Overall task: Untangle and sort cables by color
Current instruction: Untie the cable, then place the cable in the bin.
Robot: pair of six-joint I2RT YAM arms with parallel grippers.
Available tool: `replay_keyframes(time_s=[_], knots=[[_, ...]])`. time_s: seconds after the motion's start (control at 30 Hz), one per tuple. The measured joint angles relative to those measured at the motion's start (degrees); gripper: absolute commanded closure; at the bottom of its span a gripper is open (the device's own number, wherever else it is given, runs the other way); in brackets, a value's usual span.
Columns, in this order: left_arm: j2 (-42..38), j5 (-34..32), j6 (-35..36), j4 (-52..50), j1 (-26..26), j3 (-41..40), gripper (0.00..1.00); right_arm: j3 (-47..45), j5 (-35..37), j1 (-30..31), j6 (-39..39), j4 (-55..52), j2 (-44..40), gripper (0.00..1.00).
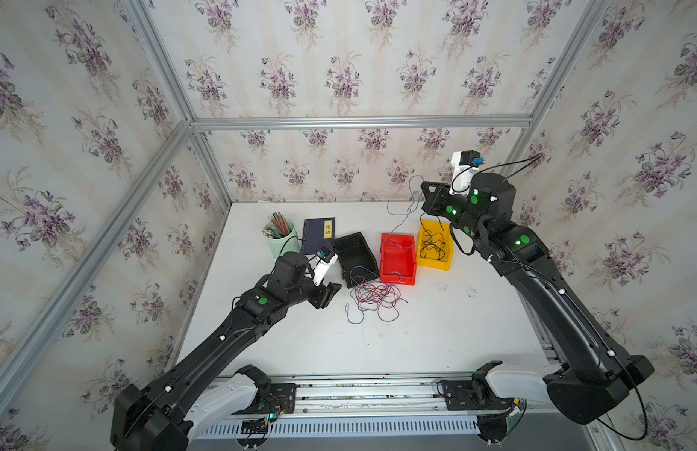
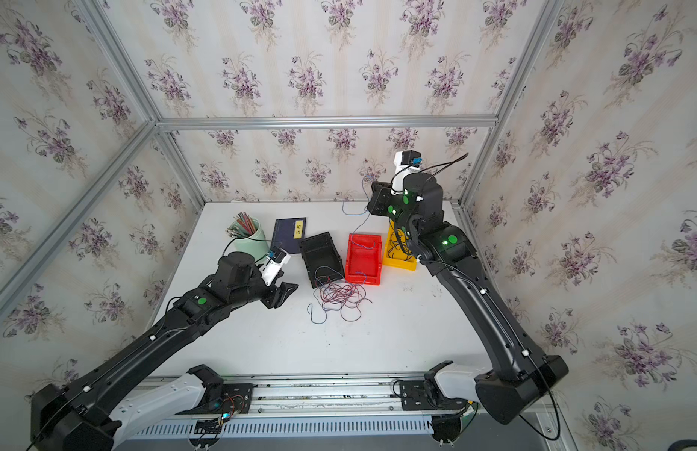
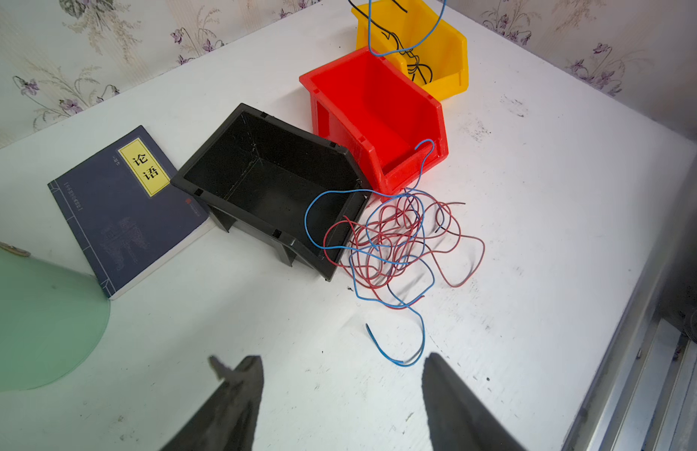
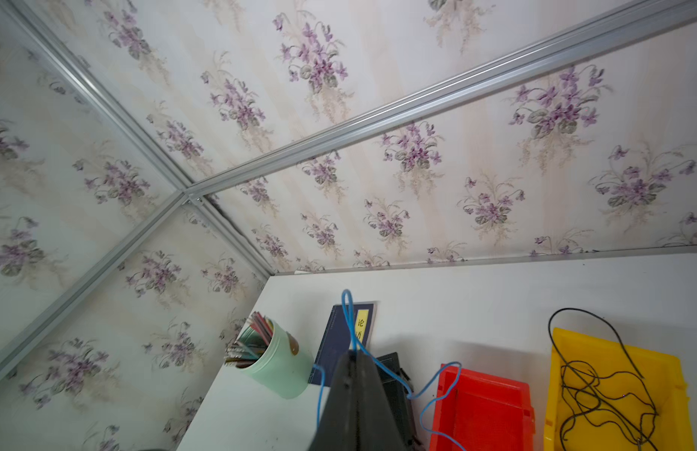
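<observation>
Cables point(image 1: 374, 295) in red and blue form one tangle near table point(image 1: 417, 339) centre, touching the front edges of the black bin point(image 1: 354, 254) and red bin point(image 1: 384, 257) at its 12 o'clock. In the left wrist view, one blue loop crosses the black bin's front rim and one blue end hooks over the red bin's front lip. Black cables point(image 1: 433, 244) lie in the yellow bin point(image 1: 444, 261), at 3 o'clock of the red bin, with one loop rising above its rim.

Right gripper point(image 4: 351, 353): raised over the bins' far edge, jaws pressed together, pinching a blue cable point(image 4: 349, 312). This strand hangs free and drops to the red bin's far rim.

Left gripper point(image 3: 341, 359): at 9 o'clock of the tangle, jaws spread, holding nothing, near a loose blue end.

Cup point(image 1: 282, 244) and book point(image 1: 317, 234) stand at 10 o'clock of the tangle, the book touching the black bin's corner.

Clearance: bare table runs from 3 through 6 to 8 o'clock of the tangle, out to the near rail.
</observation>
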Motion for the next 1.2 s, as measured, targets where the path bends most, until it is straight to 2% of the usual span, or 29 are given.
replay_keyframes(time_s=[0.33, 0.57, 1.03, 1.2], knots=[[-1.33, -1.46, -0.26, -1.4, 0.04, 0.63, 0.31, -11.37, -5.44, -5.77, 1.66, 6.95, 1.53, 1.0], [-1.88, -2.36, -0.44, -2.27, 0.17, 0.59, 0.31, -19.3, -7.37, -6.69, 1.11, 9.77, 5.2, 1.0], [-1.55, -3.43, -0.66, -2.25, 0.39, 0.42, 0.31, -22.14, -3.96, -4.61, -5.66, 7.63, 15.06, 1.0], [-1.03, -3.72, -1.44, -2.21, 0.42, 0.42, 0.28, -21.99, -5.01, -3.26, -6.88, 7.69, 20.0, 1.0]])
